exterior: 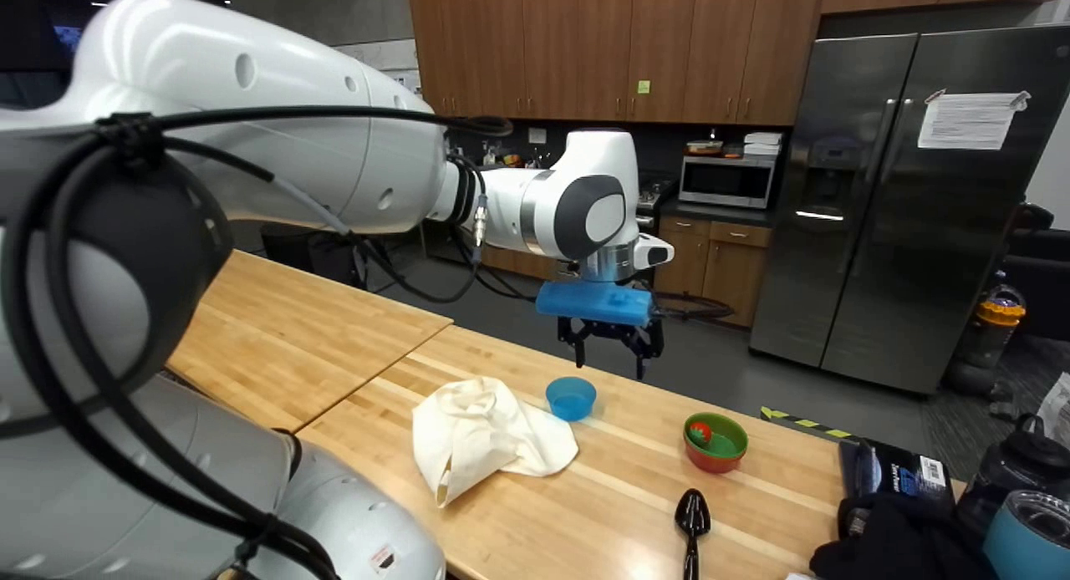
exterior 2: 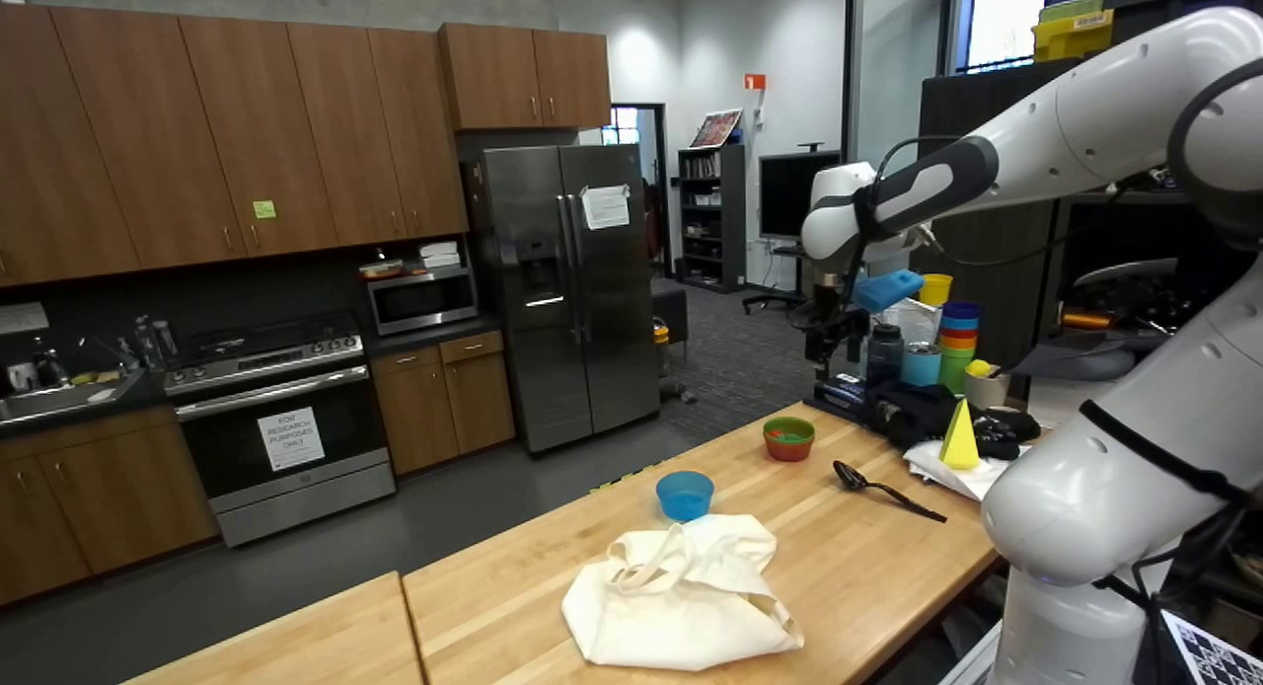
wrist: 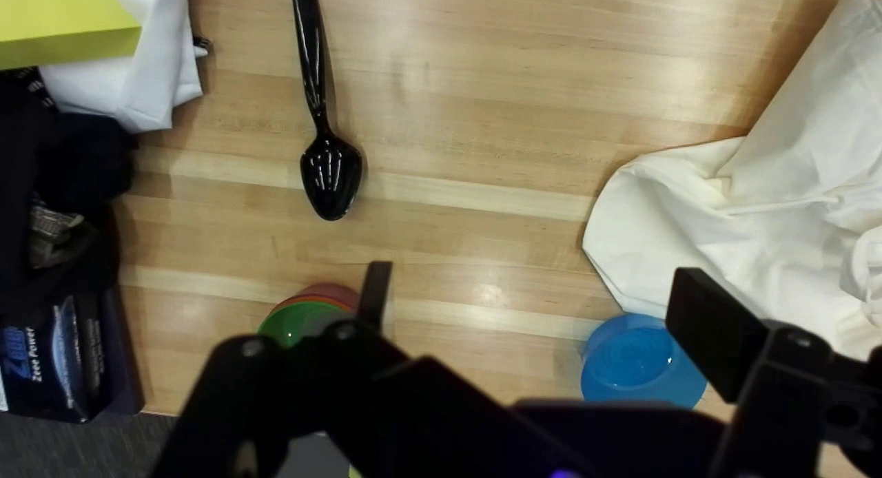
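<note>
While the blue bowl [exterior 2: 685, 494] sits on the table [exterior: 619, 496] below the gripper [exterior: 610, 368], whose fingers [wrist: 716, 333] stand spread wide apart, it shows just beside one of them in the wrist view. Near the opposite finger, and partly hidden by it there, the red-and-green bowl [exterior 2: 789, 442] holds a strawberry-like piece [exterior: 700, 433]. Beyond the fingertip by the blue bowl spreads a crumpled cream cloth bag [wrist: 751, 223]. Out past the opposite fingertip lies the black spoon [wrist: 331, 175], and farther off sit dark cloth [wrist: 76, 168] and a yellow wedge [exterior 2: 959, 440].
</note>
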`<action>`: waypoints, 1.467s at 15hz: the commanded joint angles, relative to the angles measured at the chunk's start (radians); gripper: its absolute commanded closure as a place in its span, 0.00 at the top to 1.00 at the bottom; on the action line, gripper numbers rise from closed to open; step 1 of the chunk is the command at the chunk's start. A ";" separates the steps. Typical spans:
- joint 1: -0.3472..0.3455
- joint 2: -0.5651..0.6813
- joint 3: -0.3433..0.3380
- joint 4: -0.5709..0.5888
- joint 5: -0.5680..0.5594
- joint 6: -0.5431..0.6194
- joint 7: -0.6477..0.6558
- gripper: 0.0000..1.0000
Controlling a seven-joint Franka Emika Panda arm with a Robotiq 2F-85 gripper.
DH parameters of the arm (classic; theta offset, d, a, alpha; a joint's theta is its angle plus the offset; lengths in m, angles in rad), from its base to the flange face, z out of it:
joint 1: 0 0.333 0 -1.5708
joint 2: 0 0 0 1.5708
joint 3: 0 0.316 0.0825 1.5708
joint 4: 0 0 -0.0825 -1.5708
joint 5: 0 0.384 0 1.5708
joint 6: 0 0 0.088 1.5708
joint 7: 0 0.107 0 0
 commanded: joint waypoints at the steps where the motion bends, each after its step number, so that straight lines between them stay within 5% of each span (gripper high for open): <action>1: -0.010 0.043 -0.023 -0.001 0.014 0.021 -0.035 1.00; 19: -0.123 0.350 -0.093 -0.095 0.030 0.238 -0.034 1.00; 22: -0.135 0.357 -0.101 -0.082 0.042 0.127 -0.119 1.00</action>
